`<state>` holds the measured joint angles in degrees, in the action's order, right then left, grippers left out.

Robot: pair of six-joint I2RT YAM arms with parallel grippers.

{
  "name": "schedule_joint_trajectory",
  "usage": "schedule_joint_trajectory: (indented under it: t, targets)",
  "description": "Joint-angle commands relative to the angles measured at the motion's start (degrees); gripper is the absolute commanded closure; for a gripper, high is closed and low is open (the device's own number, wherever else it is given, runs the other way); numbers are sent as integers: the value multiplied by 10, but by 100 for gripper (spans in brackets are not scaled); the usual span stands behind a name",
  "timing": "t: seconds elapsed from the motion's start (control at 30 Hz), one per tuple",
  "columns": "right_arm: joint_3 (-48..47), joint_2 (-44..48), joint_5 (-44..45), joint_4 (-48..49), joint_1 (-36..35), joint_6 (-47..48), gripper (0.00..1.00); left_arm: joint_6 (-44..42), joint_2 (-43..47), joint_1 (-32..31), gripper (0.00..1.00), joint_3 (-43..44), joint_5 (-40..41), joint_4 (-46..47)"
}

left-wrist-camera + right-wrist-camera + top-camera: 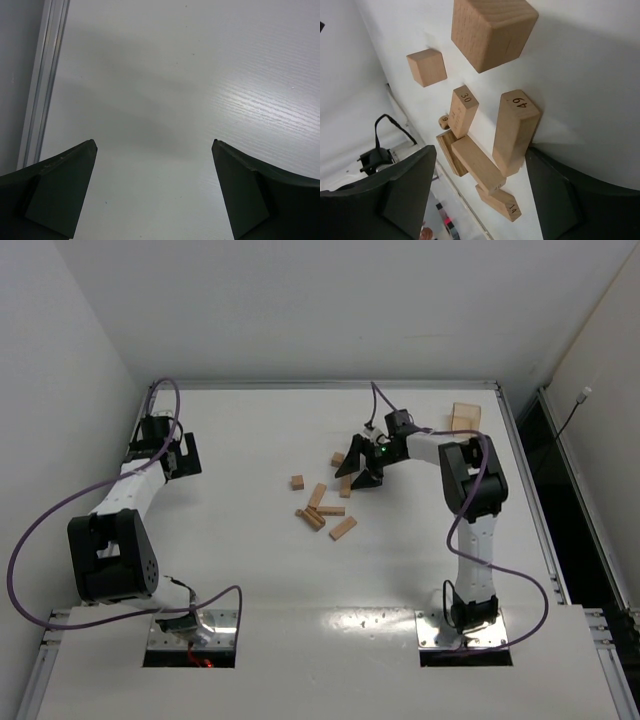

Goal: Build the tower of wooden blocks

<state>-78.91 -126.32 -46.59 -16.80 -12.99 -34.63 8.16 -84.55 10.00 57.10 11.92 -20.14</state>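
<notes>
The wood blocks are not a tower yet. They lie loose in the middle of the desk, some apart and some touching. The right gripper hangs over the far side of this bunch. Its two dark fingers are spread wide and hold nothing. The right wrist camera looks down between them at the blocks. A big cube sits at the top of that view, and a small cube sits near it, not touching. Below them is a long block marked 30, with a tiny piece just beside it. A long block marked 49 lies next to it, and its near end is close to one finger, but I cannot tell if they touch. A plain bar lies in the gap between the fingers, on top of another flat piece. A block marked 14 lies just below the bar. The left gripper is far off at the left side of the desk, well away from the blocks. Its fingers are wide open too and hold nothing, and its camera sees only bare white desk and a metal rail along the edge. A flat light wood tray lies near the far right corner, apart from the blocks.
</notes>
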Motion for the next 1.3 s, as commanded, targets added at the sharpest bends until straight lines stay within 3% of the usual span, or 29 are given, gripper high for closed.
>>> schedule_joint_trajectory:
  t: [0.0, 0.2, 0.37, 0.47, 0.6, 0.77, 0.83, 0.9, 1.0, 1.1, 1.27]
  targets:
    - [9, 12, 116, -12, 20, 32, 28, -3, 10, -4, 0, 14, -5, 7]
    - [31, 126, 290, -60, 28, 82, 32, 8, 4, -4, 0, 14, 0, 12]
    - [25, 220, 416, -96, -61, 148, 34, 13, 16, -4, 0, 9, 32, 23]
    - [55, 265, 382, -112, -109, 219, 43, 13, 23, -9, 0, -1, 45, 23]
    - [126, 325, 293, -78, -149, 365, 45, 8, 34, -9, 0, -9, 45, 23]
    - [160, 332, 328, -28, -182, 491, 53, 3, 40, -9, 0, -19, 27, 28]
    - [104, 282, 342, -36, -182, 491, 54, 3, 40, -9, 0, -19, 27, 28]
    - [4, 229, 348, -83, -176, 461, 62, 8, 40, -9, 0, -11, 15, 14]
    - [-46, 181, 339, -113, -165, 397, 60, 8, 47, -33, 0, 12, 0, -1]
    - [-29, 201, 374, -94, -165, 340, 53, 3, 55, -75, 0, 45, -6, -26]
    - [41, 267, 497, -76, -165, 280, 45, 33, 67, -239, 3, 77, 35, -80]
